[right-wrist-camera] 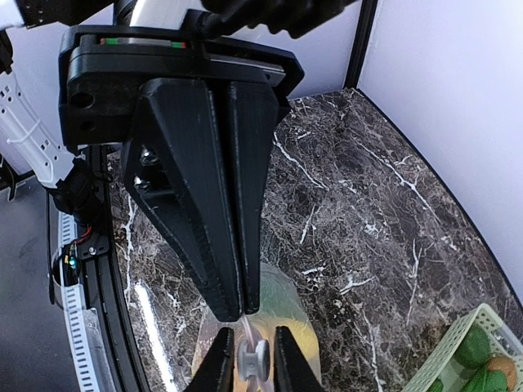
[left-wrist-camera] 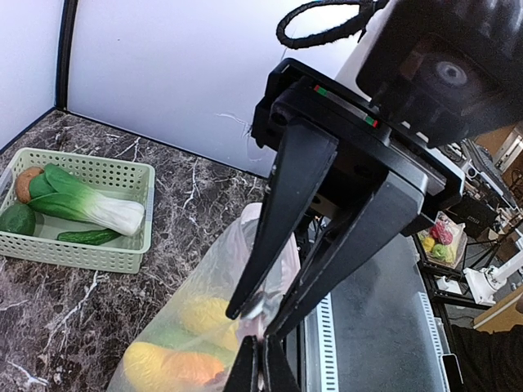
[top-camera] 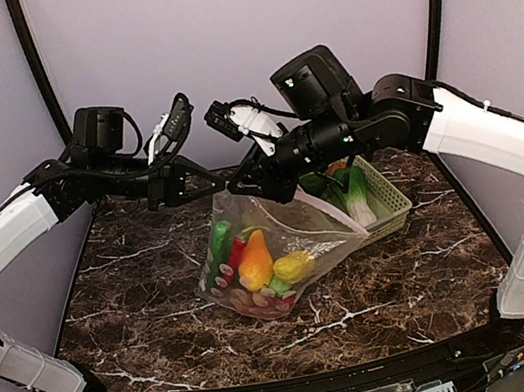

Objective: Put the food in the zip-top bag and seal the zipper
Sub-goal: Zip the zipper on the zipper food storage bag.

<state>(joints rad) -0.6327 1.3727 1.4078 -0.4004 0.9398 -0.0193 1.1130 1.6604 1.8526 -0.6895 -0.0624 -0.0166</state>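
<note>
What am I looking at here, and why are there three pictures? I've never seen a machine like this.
This is a robot with a left arm and a right arm, each ending in a two-finger gripper. The wide picture comes from a fixed camera above and behind them. The other two come from cameras on the wrists, so each mostly shows the other arm's gripper. On the marble table rests a clear bag holding toy vegetables. A pale green basket holds more, including a bok choy. The left gripper pinches the bag's top edge, and the right gripper's fingers stand apart around the zipper slider.
</note>
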